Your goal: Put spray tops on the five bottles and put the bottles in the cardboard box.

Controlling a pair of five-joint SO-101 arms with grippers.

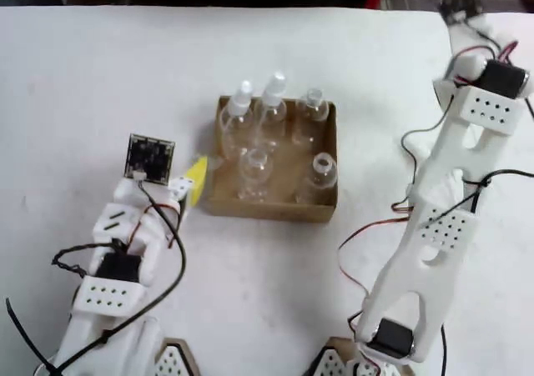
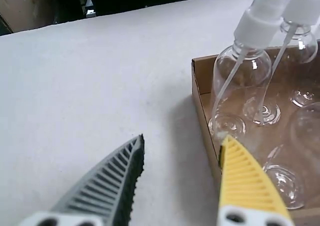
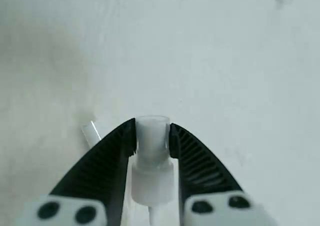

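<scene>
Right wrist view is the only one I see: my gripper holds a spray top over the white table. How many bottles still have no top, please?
Observer: Three. Five bottles stand in the cardboard box; only two in the back row carry spray tops.
Operator: Where is the left gripper?
Observer: The left gripper is open beside the box's outer wall, on the capped bottles' side.

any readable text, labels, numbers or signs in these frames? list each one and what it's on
No readable text in any view.
cardboard box: plain walls, no print.
bottles: clear, no labels.
spray top in the right hand: plain white, no marks.
camera board on the left arm's wrist: any markings are too small to read.
</scene>
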